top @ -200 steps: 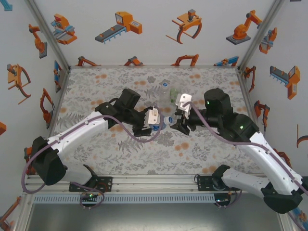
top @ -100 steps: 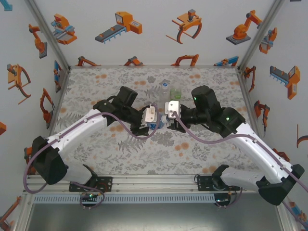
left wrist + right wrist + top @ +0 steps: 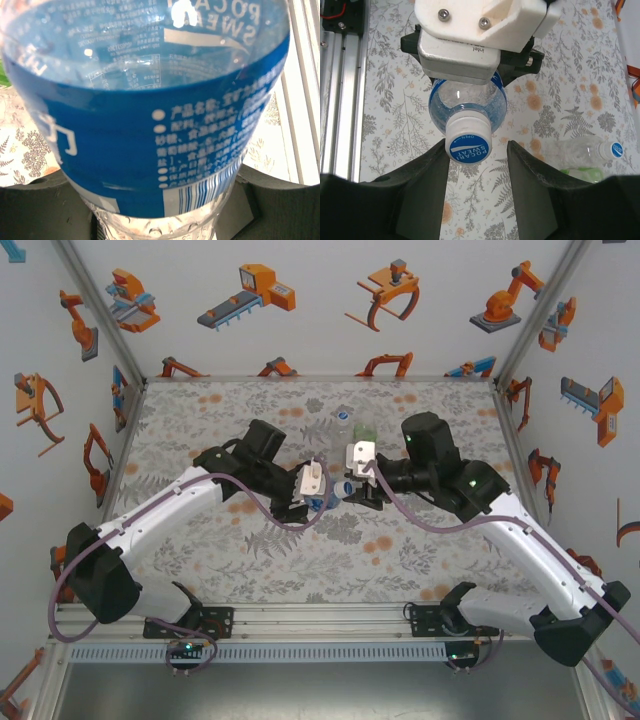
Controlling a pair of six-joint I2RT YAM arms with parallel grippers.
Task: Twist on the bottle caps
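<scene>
The right gripper (image 3: 477,150) is held a bit open with the cap (image 3: 468,144) sat between its jaws, not yet pinched, while the blue-label bottle (image 3: 150,125) is clamped sideways in the left gripper (image 3: 157,200), presumably so it can be twisted tight.

You have a bottle (image 3: 150,60) of clear, glossy plastic; its blue label (image 3: 125,150) is a smooth, shiny film with white print; its cap (image 3: 468,142) is white plastic, smooth on the printed top. The right fingers (image 3: 420,200) look like matt black plastic; the surface (image 3: 385,115) is a matt flowered print; the rail (image 3: 342,100) beside it is dull bare metal.
</scene>
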